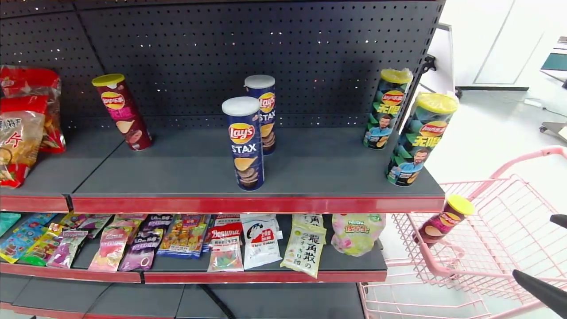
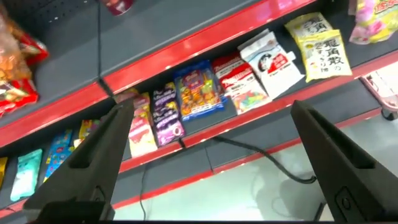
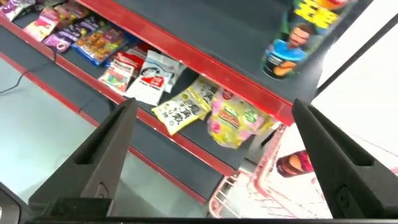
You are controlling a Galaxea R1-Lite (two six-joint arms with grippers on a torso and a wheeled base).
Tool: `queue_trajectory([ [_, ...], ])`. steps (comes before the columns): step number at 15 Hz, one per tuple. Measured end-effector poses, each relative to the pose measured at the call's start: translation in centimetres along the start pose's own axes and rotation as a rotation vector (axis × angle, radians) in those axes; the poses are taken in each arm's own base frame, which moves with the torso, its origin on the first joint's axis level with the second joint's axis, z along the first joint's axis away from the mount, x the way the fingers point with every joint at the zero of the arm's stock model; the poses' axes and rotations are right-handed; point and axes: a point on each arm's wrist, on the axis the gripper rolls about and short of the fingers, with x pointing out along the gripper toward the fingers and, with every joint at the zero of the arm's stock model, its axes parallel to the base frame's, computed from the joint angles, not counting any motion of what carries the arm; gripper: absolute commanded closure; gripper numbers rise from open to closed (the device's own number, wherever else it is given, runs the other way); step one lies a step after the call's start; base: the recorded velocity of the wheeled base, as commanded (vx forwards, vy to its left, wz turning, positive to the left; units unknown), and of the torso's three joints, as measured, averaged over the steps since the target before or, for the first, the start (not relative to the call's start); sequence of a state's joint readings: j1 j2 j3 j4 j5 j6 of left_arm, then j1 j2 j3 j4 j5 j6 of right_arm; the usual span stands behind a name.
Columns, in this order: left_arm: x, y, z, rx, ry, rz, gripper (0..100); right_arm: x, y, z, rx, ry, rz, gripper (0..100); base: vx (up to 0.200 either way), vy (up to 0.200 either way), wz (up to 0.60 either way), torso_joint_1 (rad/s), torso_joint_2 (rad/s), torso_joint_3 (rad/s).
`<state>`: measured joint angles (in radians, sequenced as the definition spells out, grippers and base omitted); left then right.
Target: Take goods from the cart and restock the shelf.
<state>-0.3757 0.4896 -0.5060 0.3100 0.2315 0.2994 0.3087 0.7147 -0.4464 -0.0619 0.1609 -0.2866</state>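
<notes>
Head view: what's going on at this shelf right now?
Neither arm holds anything. The left gripper and right gripper hang with jaws open, facing the snack-packet shelf. One maroon chip can leans in the pink cart; five cans stand on the top shelf.

This is a shop, or a room fitted out as one. A dark metal shelf (image 1: 310, 177) of the retail kind stands against a perforated back panel (image 1: 199, 44), and each tier is faced with a red front strip (image 1: 257, 204). On the upper tier, tubes of crisps are grouped by sort: blue tubes (image 1: 244, 141), green tubes (image 1: 418, 139) and a maroon tube (image 1: 123, 110). The tier below carries snack packets (image 1: 261, 241) laid in a row with their fronts showing. Just beside the shelf's end is a pink wire shopping cart (image 1: 509, 221) with a second maroon tube (image 1: 443, 220) in it, on a pale smooth floor (image 1: 491, 124).
</notes>
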Motion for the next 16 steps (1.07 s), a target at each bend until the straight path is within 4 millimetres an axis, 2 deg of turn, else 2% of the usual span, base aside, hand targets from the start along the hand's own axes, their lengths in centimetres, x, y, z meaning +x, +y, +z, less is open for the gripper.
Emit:
queue_trajectory([
  [5,-0.01,0.01,0.01,0.004,-0.001,0.0,0,0.04,-0.08,-0.01,0.002,0.003,-0.011,0,0.0,-0.2,0.0,0.005,0.01,0.0],
  [10,0.0,0.02,0.07,0.021,-0.004,0.0,0,0.12,-0.17,-0.07,0.005,0.011,-0.023,0,0.0,0.0,0.0,0.0,0.0,0.0],
  [16,-0.03,0.04,0.1,0.044,-0.008,0.001,0,0.37,-0.3,-0.22,0.011,0.029,-0.035,0,0.0,0.0,-0.6,0.005,0.0,0.005],
])
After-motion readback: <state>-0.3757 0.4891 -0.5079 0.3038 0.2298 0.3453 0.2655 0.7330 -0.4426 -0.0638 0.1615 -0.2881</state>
